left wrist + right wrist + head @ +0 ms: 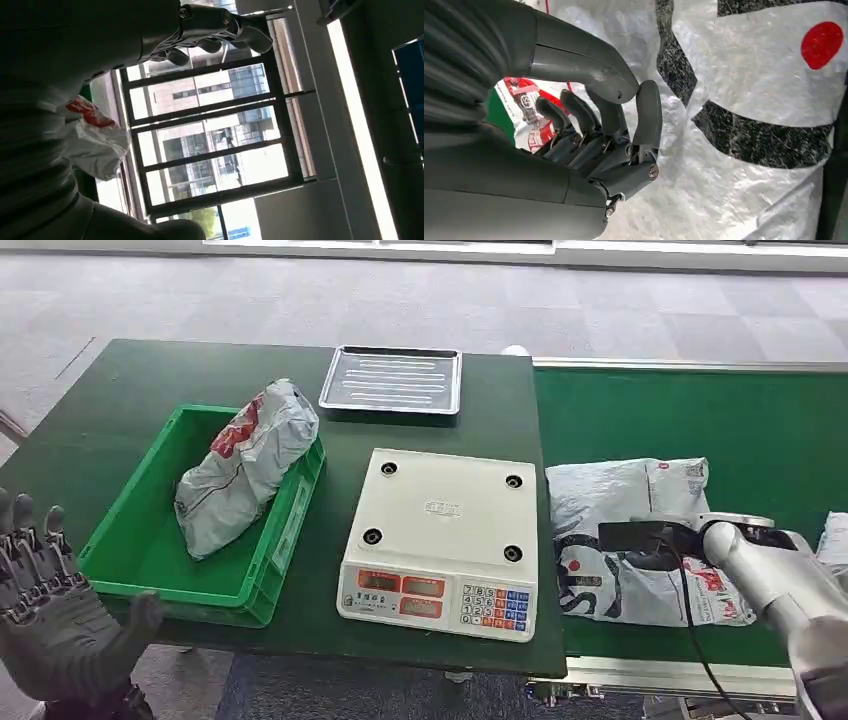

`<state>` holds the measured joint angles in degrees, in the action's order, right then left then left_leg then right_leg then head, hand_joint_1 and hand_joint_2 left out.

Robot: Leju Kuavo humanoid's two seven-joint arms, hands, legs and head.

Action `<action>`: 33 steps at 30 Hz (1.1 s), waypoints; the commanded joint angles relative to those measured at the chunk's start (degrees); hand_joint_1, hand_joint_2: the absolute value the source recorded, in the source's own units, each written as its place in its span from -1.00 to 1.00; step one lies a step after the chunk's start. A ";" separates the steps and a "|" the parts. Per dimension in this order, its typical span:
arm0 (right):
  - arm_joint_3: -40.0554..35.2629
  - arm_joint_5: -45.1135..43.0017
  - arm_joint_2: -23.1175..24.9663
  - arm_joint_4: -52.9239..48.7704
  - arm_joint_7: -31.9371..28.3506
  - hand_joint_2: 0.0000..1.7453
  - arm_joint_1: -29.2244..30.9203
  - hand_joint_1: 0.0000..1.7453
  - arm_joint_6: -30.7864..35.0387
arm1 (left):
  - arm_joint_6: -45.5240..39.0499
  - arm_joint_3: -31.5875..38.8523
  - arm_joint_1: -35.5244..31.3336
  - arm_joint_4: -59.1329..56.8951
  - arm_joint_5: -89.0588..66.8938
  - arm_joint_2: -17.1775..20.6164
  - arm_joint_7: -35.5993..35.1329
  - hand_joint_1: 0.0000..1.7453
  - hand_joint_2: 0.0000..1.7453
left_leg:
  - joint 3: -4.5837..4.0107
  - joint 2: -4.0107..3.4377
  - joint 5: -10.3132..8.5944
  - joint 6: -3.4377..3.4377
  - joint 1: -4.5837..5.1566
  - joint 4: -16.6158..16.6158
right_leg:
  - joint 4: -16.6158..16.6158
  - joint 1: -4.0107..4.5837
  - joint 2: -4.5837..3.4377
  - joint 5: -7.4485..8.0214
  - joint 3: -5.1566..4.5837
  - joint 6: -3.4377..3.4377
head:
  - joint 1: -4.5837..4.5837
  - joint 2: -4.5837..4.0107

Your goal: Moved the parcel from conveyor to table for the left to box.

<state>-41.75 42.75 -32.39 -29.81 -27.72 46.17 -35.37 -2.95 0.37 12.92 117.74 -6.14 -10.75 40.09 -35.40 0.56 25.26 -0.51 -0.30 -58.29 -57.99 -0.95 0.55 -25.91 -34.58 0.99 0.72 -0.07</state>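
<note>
On conveyor [790, 410]: two parcels [625, 540], right hand [614, 150] fingers curled, gripping nothing visible; left hand [45, 620] fingers spread.

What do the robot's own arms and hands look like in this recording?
The left hand is dark grey with segmented fingers and a thick thumb. The right arm is silver and tubular, with a black cable running along it and a black block near the wrist. The right hand shows a grey ribbed cover, smooth grey thumb, darker fingers and small metal screws.
</note>
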 commanded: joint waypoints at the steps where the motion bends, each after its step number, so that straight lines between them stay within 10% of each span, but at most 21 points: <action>1: -2.23 -0.58 1.78 -1.09 1.45 1.00 0.79 1.00 2.63 | -1.70 0.41 0.06 0.46 -0.11 1.58 -0.09 -1.00 1.00 | 0.34 -0.31 0.06 -0.02 -0.02 0.19 | 0.22 0.04 -0.30 0.04 0.26 -0.12 | 0.00 0.00; 3: -2.23 -0.58 1.78 -1.09 1.45 1.00 0.79 1.00 2.63 | -1.70 0.41 0.06 0.46 -0.11 1.58 -0.09 -1.00 1.00 | 0.41 -0.34 0.06 -0.01 -0.02 0.24 | 0.27 0.04 -0.33 0.05 0.32 -0.12 | 0.00 0.00; 4: -2.23 -0.58 1.78 -1.09 1.45 1.00 0.79 -1.00 2.63 | -1.70 0.41 0.06 0.46 -0.11 1.58 -0.09 -1.00 1.00 | 0.29 -0.29 0.06 -0.01 0.00 0.15 | 0.16 0.02 -0.29 0.03 0.20 -0.09 | 0.00 0.00; 7: -5.65 11.59 7.56 6.87 26.37 1.00 5.63 -1.00 17.73 | -4.16 -0.35 2.31 2.97 -1.13 0.85 -0.09 -1.00 1.00 | 0.25 -0.37 0.08 -0.01 -0.02 0.10 | 0.13 0.03 -0.37 0.05 0.14 -0.08 | 0.00 0.00; 10: -6.02 19.35 11.12 13.11 38.19 1.00 8.32 -1.00 25.56 | -4.60 -1.24 2.03 2.54 -1.02 0.25 -0.09 -1.00 1.00 | 0.25 -0.67 0.11 -0.02 0.01 0.11 | 0.11 0.01 -0.66 0.11 0.10 -0.09 | 0.00 0.00; 20: -5.28 22.38 12.09 14.67 41.07 1.00 9.12 -1.00 30.68 | -4.51 -0.72 1.33 1.49 -0.60 0.11 -0.09 -1.00 1.00 | 0.19 -0.17 0.02 -0.01 0.00 0.10 | 0.09 0.01 -0.17 0.02 0.11 -0.06 | 0.00 0.00; 28: -2.53 28.55 14.72 15.18 45.86 1.00 6.62 -1.00 50.79 | -5.16 -1.32 -0.74 0.23 -0.07 0.71 -0.20 -1.00 1.00 | 0.20 -0.19 0.00 -0.03 -0.02 0.10 | 0.09 0.03 -0.22 0.02 0.12 -0.08 | 0.00 0.00; 33: -0.51 27.16 16.34 16.77 46.15 1.00 6.72 -1.00 46.75 | -5.49 -1.52 -0.55 0.26 -0.06 0.91 -0.18 -1.00 1.00 | 0.18 -0.14 0.00 -0.03 -0.03 0.10 | 0.10 0.04 -0.15 0.02 0.11 -0.07 | 0.00 0.00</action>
<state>-44.61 70.97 -20.74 -19.04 18.21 51.52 14.88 -7.89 -0.11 13.62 120.74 -6.51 -10.86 40.09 -35.38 0.50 25.24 -0.53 -0.32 -58.28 -57.99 -0.94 0.48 -25.91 -34.61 0.98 0.72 -0.07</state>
